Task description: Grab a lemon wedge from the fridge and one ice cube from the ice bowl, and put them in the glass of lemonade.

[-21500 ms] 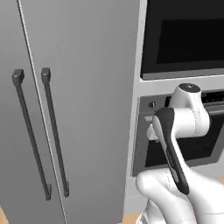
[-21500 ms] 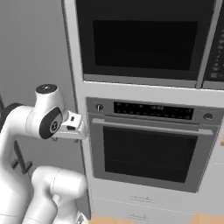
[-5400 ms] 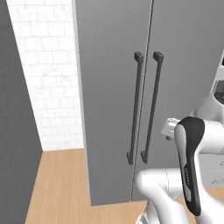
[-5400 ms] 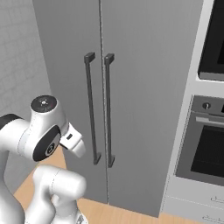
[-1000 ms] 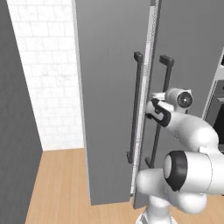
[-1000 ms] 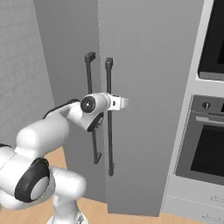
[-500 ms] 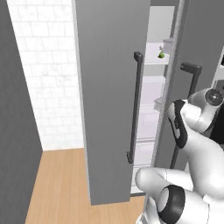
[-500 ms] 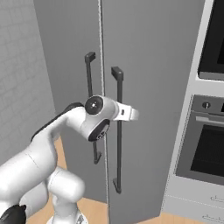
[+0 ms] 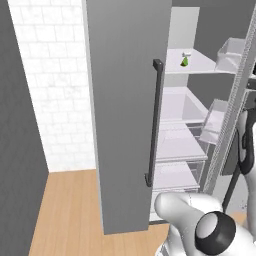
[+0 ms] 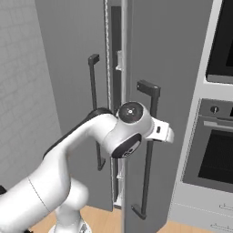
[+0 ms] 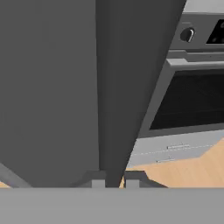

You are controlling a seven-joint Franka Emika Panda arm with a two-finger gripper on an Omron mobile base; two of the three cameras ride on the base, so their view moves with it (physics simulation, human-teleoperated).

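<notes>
The fridge (image 9: 120, 100) stands with its right door (image 10: 182, 68) swung wide, seen edge-on in the left base view. Inside, on the top white shelf (image 9: 202, 64), lies the tiny yellow-green lemon wedge (image 9: 184, 61), with a small whitish-grey object (image 9: 187, 53) just behind it. My gripper (image 11: 114, 181) is at the right door's dark bar handle (image 11: 127, 78), and the bar runs tight between the two fingertips. In the right base view my hand sits against that handle (image 10: 148, 150). The ice bowl, ice cube and glass of lemonade are out of view.
The black-glass oven (image 10: 218, 150) stands right of the fridge, close to the open door. Clear door bins (image 9: 232, 52) hang on the door's inner side. Lower white shelves and clear drawers (image 9: 180, 145) fill the fridge. Wood floor (image 9: 65, 210) and a white brick wall (image 9: 50, 75) lie left.
The right fridge door has swung much wider, pulled by my hand on its handle. The shelves and the lemon wedge have come into fuller view. The fingers have closed tighter.
</notes>
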